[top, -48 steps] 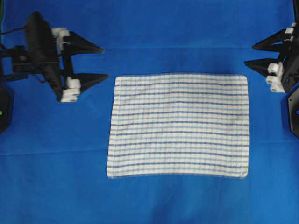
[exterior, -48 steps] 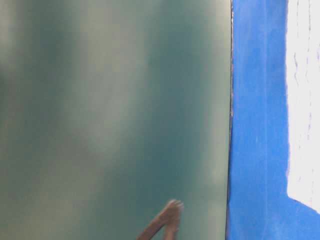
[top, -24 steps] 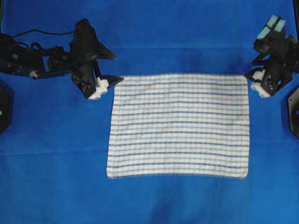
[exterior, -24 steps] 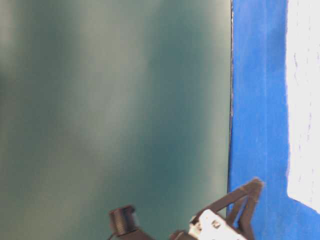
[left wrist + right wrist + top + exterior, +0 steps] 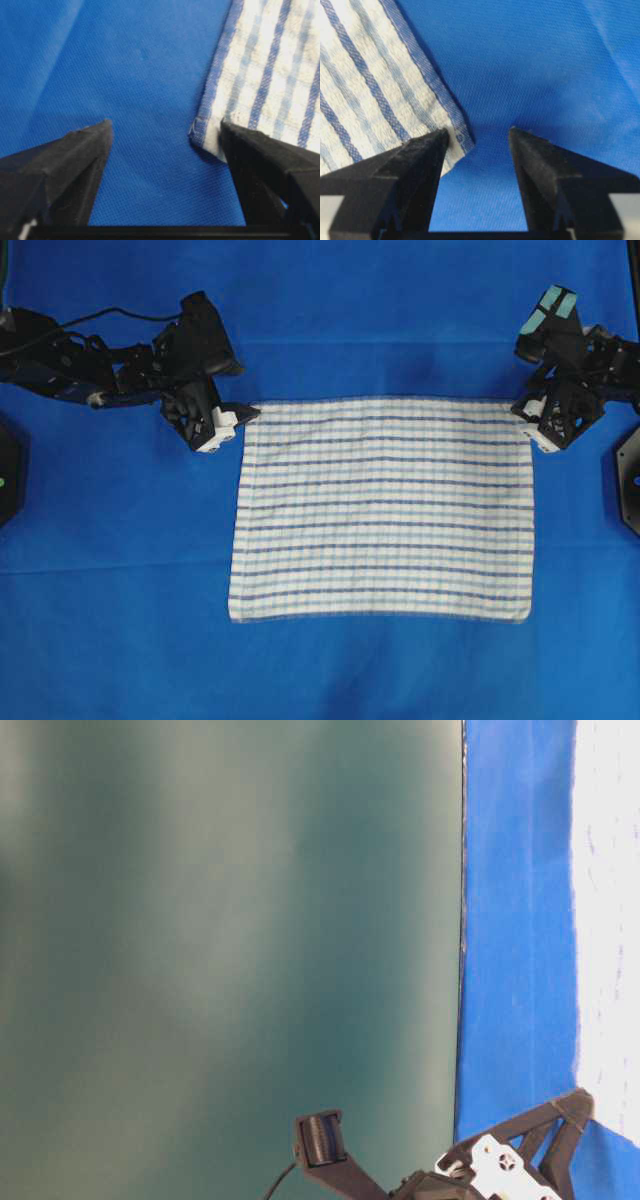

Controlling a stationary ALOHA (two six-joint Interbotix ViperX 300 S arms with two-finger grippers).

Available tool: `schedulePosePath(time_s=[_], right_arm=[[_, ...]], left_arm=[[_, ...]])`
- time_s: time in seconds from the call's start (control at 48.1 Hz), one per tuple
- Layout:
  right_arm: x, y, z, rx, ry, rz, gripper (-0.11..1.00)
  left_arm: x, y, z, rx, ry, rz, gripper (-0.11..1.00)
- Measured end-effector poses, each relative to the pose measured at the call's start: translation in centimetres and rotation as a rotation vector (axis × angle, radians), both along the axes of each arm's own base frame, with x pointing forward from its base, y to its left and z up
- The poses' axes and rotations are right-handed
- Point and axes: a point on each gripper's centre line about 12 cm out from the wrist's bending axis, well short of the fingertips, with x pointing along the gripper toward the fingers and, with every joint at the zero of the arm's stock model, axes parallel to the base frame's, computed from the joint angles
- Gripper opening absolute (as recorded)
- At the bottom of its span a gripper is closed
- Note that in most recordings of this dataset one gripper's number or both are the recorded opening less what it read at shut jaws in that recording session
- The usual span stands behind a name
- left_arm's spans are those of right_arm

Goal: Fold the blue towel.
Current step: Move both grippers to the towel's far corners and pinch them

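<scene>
The blue-and-white towel (image 5: pixel 382 508) lies flat and unfolded on the blue sheet (image 5: pixel 120 620) covering the table, its striped face up. At the towel's far left corner sits the left end effector (image 5: pixel 240 417), jaws apart — one finger over the corner hem, the other on bare sheet beside it. At the towel's far right corner the right end effector (image 5: pixel 522 412) straddles that corner the same way, jaws apart, nothing clamped.

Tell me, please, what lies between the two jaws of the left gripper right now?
In the left wrist view, the left gripper has bare blue table cover between its open jaws, plus the hemmed corner of the blue-and-white towel beside one jaw.
</scene>
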Motion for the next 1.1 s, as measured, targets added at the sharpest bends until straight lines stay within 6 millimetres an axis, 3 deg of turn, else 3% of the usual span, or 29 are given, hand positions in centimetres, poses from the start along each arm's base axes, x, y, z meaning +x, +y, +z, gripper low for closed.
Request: schedulePosePath(time_s=[0.125, 0.291, 0.478, 0.832, 1.102], right_arm=[[0.1, -0.1, -0.2, 0.002, -0.001, -0.004, 0.44], [0.2, -0.1, -0.2, 0.004, 0.001, -0.004, 0.06], [0.2, -0.1, -0.2, 0.004, 0.001, -0.002, 0.06], [0.3, -0.1, 0.5, -0.011, -0.029, -0.007, 0.05], [0.0, 0.0, 3.5, -0.059, -0.118, -0.011, 0.06]], left_arm=[[0.0, 0.2, -0.2, -0.007, 0.022, 0.003, 0.56], [0.4, -0.5, -0.2, -0.014, 0.050, -0.021, 0.27], [0.4, -1.3, -0.3, -0.012, 0.070, -0.052, 0.07], [0.1, -1.6, 0.2, -0.014, 0.100, -0.068, 0.05], [0.6, -1.7, 4.0, 0.026, 0.085, -0.113, 0.05]])
